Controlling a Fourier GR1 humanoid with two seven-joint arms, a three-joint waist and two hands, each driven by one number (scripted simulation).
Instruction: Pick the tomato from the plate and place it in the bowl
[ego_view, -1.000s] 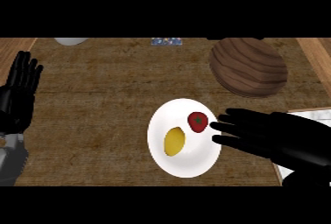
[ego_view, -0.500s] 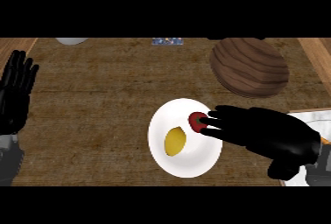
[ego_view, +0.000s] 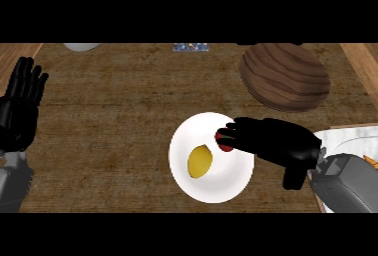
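Tomato-moving is happening on the brown table (ego_view: 118, 125), and the risks are following from how things are sitting on it. Largest of them, the wooden bowl (ego_view: 284, 75) is lying at about one o'clock from the plate, well apart from it, so the carry up there is going to be the long exposed part of the job. The white plate (ego_view: 210, 187) is sitting near the table's middle, and the right hand (ego_view: 277, 142) is coming over its rim from three o'clock, fingers reaching over the tomato (ego_view: 224, 140), which is resting at the plate's upper right. Most of the fruit is hiding under the fingers, so how securely it is seated cannot be told; a round, smooth thing like this may be slipping out during the lift, or rolling into the yellow fruit (ego_view: 199, 161) lying just beside it at seven o'clock. The left hand (ego_view: 21, 107) is resting open at the view's left edge, fingers up.
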